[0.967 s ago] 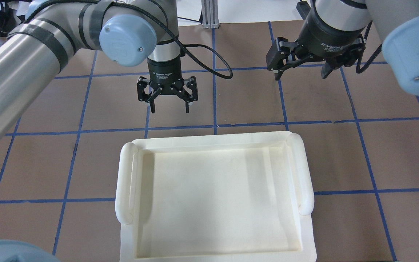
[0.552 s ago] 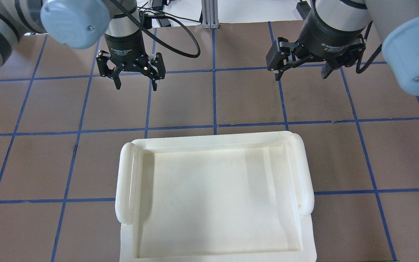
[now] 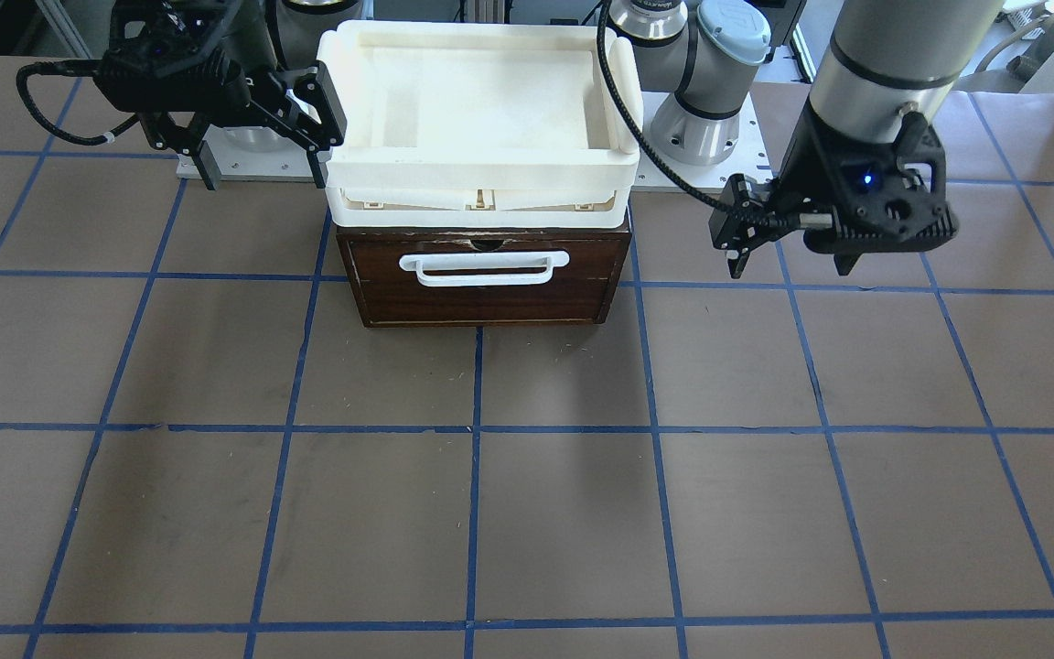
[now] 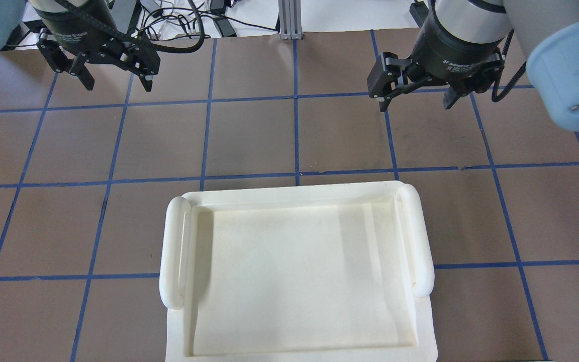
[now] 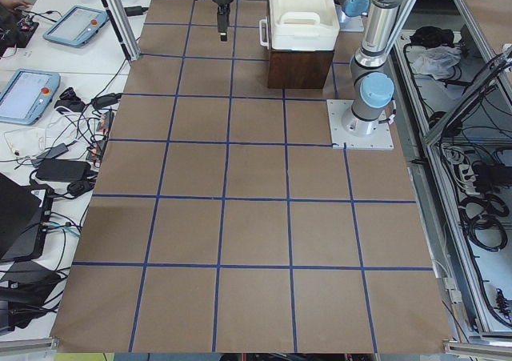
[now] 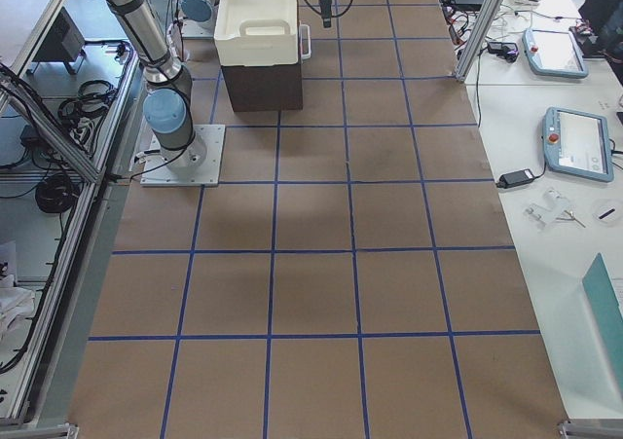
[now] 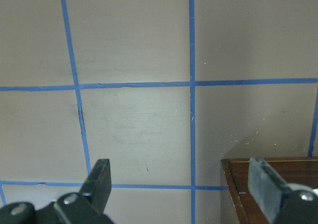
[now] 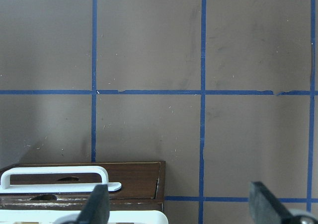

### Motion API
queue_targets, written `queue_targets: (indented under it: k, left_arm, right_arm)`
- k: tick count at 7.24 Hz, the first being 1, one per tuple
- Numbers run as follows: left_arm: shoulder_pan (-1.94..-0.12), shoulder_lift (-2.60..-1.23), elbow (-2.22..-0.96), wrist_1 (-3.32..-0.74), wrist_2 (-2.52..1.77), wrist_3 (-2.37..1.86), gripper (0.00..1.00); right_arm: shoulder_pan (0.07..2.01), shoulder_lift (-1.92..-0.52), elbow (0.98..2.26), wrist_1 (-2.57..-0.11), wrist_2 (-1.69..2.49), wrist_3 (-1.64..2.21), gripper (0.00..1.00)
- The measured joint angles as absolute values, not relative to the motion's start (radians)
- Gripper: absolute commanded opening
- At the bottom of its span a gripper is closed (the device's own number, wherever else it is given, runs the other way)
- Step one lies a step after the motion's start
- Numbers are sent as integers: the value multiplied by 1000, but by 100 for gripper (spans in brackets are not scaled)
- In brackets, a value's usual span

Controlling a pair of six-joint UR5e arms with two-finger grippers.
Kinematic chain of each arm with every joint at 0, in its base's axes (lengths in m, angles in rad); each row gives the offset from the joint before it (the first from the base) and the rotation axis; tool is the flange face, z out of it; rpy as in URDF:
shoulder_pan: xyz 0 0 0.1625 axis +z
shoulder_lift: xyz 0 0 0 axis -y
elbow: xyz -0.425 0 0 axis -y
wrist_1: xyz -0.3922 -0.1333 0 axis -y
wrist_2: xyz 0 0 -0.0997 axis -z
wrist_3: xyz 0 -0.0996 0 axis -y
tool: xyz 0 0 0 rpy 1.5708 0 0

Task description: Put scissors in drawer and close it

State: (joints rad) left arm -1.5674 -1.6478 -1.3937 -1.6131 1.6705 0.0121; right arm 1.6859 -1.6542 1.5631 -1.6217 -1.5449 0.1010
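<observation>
Toward the far-left corner of the table [image 4: 249, 141], the left gripper [image 4: 118, 83] has pulled away, jaws spread and empty.
The right gripper [image 4: 415, 100] hangs open too. The drawer [image 3: 489, 295] sits closed under the white tray [image 3: 481, 174]; the scissors show nowhere, so the task is likely done.

Bright, even light is cast from overhead, soft shadows are thrown onto the table [image 3: 765, 513], the white tray [image 3: 481, 183] is slightly washed out, and the fingers [image 7: 101, 179] of the left gripper [image 7: 179, 165] are blurred.
</observation>
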Motion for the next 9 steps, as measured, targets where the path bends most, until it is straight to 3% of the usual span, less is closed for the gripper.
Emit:
queue_targets:
  k: [3,9]
  left_arm:
    - [-1568,-1530,-1446,-1571,1635,8,100]
    - [-1564,-1551,-1471,-1511,1570,-9,100]
  right_arm:
    - [1685,-1654,1563,-1622,-1544,101,100]
    - [1684,-1654,1563,-1621,-1545,100,100]
